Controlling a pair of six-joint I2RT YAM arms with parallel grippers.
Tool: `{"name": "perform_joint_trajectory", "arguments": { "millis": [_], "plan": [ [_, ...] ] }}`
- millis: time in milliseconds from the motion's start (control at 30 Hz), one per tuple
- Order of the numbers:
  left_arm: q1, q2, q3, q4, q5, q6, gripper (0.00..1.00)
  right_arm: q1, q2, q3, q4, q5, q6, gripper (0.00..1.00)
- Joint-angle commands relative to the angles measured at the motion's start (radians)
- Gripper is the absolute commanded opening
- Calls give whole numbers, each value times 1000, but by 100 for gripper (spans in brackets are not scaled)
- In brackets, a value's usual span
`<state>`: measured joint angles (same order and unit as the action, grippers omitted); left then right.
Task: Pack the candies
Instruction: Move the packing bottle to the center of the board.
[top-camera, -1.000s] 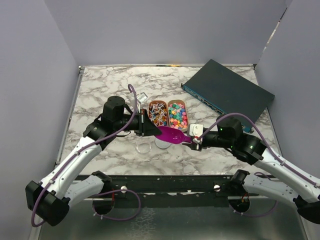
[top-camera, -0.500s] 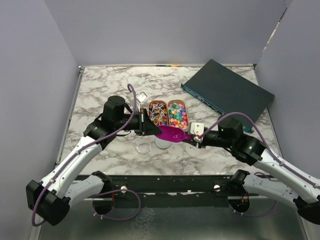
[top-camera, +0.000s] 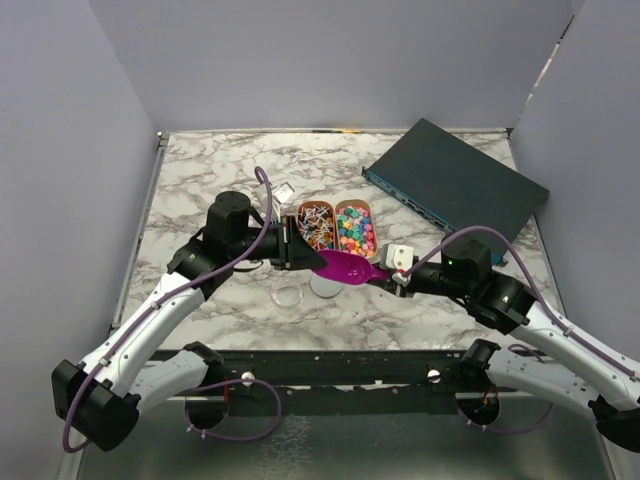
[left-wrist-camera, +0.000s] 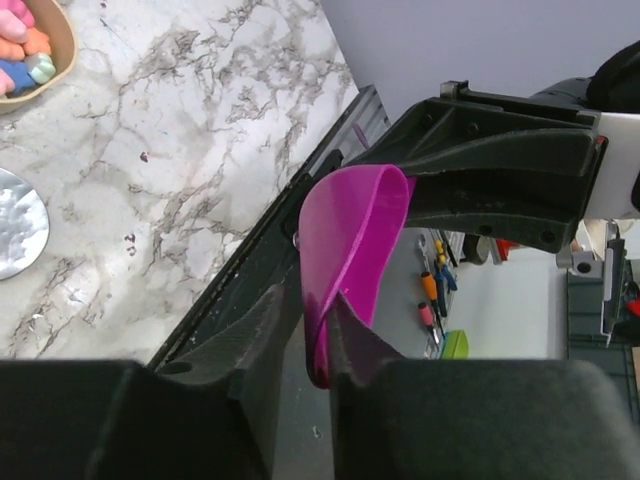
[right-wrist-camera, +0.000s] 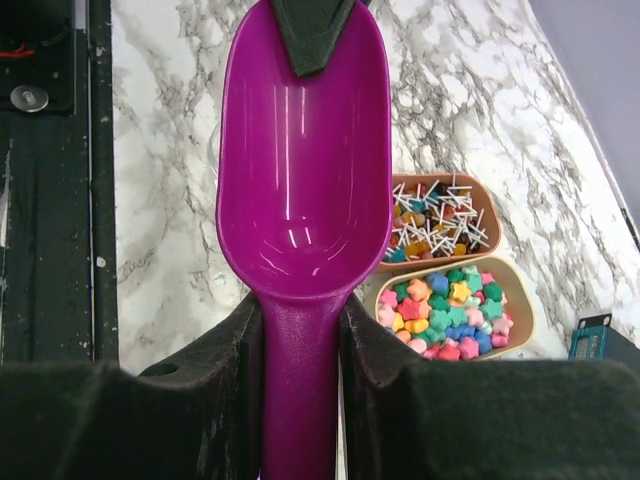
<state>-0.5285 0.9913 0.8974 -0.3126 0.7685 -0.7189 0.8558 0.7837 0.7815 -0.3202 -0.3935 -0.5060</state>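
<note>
Scoop gripped at both ends above the desk

Right fingers (right-wrist-camera: 215, 375) are closed tight on the handle of a magenta plastic scoop (right-wrist-camera: 300, 180), one pad on each side of the stem. The left fingers (left-wrist-camera: 250, 340) are nearly shut and pinch the rim at the far end of the same scoop; the right wrist view shows one black tip lying over the front lip. From above, the scoop hangs between the two arms, bowl upward, just in front of a tan two-compartment oval dish (top-camera: 352, 202).

The candies (top-camera: 355, 230) — small chunky sweets in pink, yellow, green, blue and orange — lie heaped in the right compartment of that dish. The left compartment holds a tangle of thin white sticks with small colourful heads.

On the white-and-grey marbled desk (top-camera: 200, 180), just near of the dish and partly under the scoop, lies a round silvery disc (top-camera: 323, 287). A small clear round dish (top-camera: 287, 296) sits beside it on the left; whether the two touch cannot be told. A flat dark teal box with ports along one edge (top-camera: 455, 190) rests at an angle in the far right corner, well apart from the dish.
</note>
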Motion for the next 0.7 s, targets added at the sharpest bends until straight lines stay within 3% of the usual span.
{"name": "perform_joint_trajectory", "arguments": {
  "millis": [0,100,200,267,467,667],
  "plan": [
    [-1,-16,11,26,-65,-13,37,9,-14,0,23,26,19,1],
    [-1,-30,35,-42,-158,28,66,8,15,8,-32,99,15,1],
    [-1,-31,80,-167,-307,110,80,8,37,9,-62,183,35,1],
    [-1,-36,106,-249,-442,139,96,8,46,5,-67,227,57,1],
    [-1,-95,98,-391,-801,144,99,7,50,-16,-65,356,139,1],
    [-1,-116,63,-518,-941,124,99,8,66,-18,-67,535,237,1]
  ]
}}
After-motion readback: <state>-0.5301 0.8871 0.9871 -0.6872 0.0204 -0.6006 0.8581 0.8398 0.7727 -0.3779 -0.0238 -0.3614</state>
